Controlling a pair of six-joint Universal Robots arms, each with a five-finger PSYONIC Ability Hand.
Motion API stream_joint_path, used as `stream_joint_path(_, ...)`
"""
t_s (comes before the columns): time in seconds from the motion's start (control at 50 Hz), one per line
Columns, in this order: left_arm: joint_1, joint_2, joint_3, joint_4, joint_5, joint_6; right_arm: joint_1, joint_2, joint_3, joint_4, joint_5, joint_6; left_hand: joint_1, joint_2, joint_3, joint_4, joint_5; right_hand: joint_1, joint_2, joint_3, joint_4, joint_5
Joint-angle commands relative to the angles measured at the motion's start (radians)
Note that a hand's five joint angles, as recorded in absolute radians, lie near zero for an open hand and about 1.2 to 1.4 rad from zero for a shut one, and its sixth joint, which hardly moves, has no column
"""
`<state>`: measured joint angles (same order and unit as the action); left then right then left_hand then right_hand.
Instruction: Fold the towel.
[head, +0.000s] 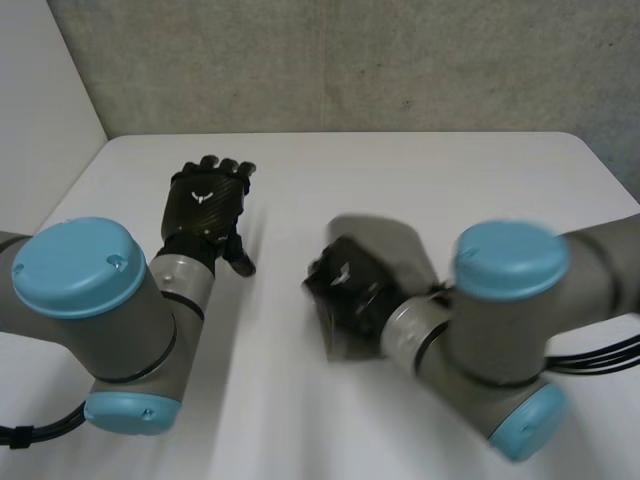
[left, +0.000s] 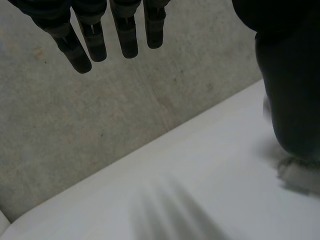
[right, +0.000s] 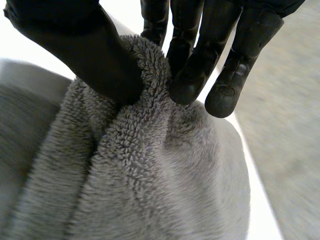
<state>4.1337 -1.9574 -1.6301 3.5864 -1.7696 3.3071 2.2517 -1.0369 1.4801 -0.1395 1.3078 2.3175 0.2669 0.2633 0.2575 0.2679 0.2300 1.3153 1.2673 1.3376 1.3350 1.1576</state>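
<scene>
A grey terry towel (head: 390, 243) is bunched at the middle of the white table (head: 420, 170), partly hidden behind my right hand (head: 348, 287). In the right wrist view the towel (right: 150, 190) hangs below the palm, and my right hand (right: 197, 55) pinches a raised ridge of it between thumb and fingers. My left hand (head: 205, 205) hovers over the table's left part, apart from the towel, with nothing in it. In its own wrist view the left hand (left: 95, 35) has straight fingers and a spread thumb.
A grey concrete wall (head: 350, 60) runs along the table's far edge. A pale side wall (head: 35, 110) stands at the left. Bare tabletop (left: 200, 185) lies beneath the left hand.
</scene>
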Motion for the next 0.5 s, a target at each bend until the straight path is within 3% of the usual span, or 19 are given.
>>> stream_joint_path(0.02,-0.015,0.003,0.038,-0.001,0.022,-0.069,0.074,0.084,-0.001,0.000,0.048,0.010,-0.080,-0.076,-0.070,-0.081,-0.217,-0.435,-0.387,-0.457,-0.454,-0.452)
stream_joint_path(0.04,-0.015,0.003,0.038,-0.002,0.022,-0.069,0.063,0.074,-0.001,-0.003,0.082,0.020,-0.080,-0.076,-0.070,-0.081,-0.217,-0.824,-0.776,-0.847,-0.844,-0.841)
stream_joint_path(0.06,-0.016,0.003,0.045,-0.002,0.036,-0.084,0.058,0.055,0.000,-0.006,0.120,0.029,-0.077,-0.073,-0.068,-0.078,-0.215,-0.959,-0.911,-0.981,-0.979,-0.976)
stream_joint_path(0.16,-0.018,-0.005,0.064,-0.002,0.073,-0.100,0.008,-0.073,0.032,-0.011,0.195,0.106,-0.068,-0.064,-0.059,-0.069,-0.206,-1.141,-1.093,-1.163,-1.160,-1.158)
stream_joint_path(0.38,-0.059,-0.087,0.121,-0.002,0.082,-0.103,-0.139,-0.226,0.095,0.046,0.188,0.399,-0.059,-0.056,-0.050,-0.060,-0.197,-1.141,-1.093,-1.163,-1.160,-1.158)
stream_joint_path(0.5,-0.105,-0.172,0.168,-0.011,0.097,-0.103,-0.181,-0.213,0.082,0.109,0.156,0.408,-0.056,-0.053,-0.047,-0.057,-0.194,-1.141,-1.093,-1.163,-1.160,-1.158)
